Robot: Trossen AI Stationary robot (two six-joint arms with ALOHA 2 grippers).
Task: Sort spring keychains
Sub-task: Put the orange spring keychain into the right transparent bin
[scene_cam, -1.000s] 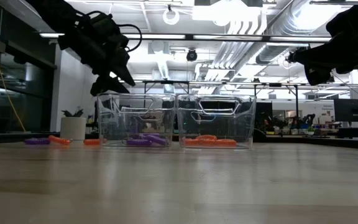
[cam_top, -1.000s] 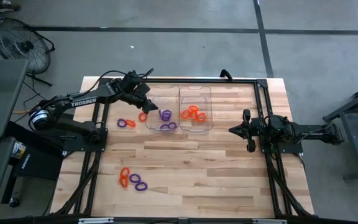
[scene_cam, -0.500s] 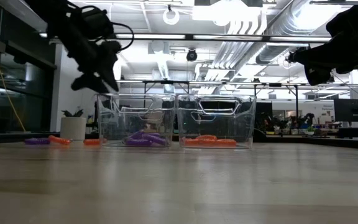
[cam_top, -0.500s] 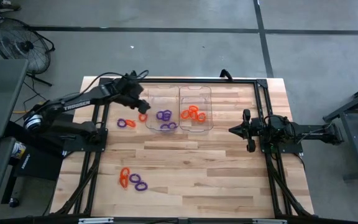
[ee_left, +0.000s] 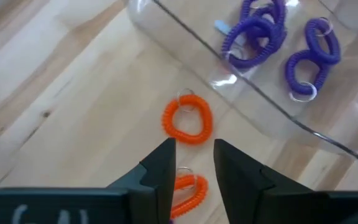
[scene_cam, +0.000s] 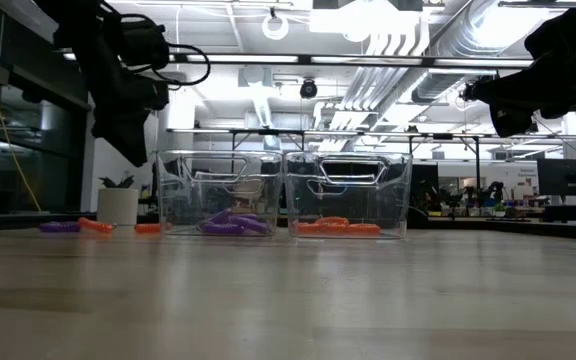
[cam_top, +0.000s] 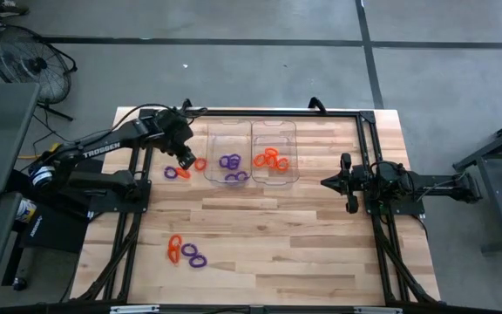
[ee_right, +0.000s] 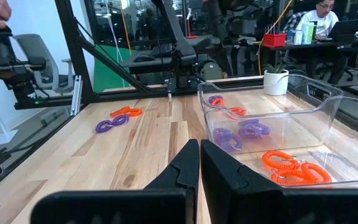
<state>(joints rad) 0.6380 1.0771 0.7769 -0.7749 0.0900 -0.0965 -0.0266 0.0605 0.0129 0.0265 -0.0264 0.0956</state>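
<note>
— Fingers of my left hand stand a little apart with nothing between them, hanging above an orange spring keychain on the desk.

— What's around it?

— A second orange coil lies nearer me. Just beside them the clear tray wall rises, purple spring keychains inside. Another tray holds orange ones.

— And the other arm?

— My right hand waits closed at the desk's right side, well apart.
</note>
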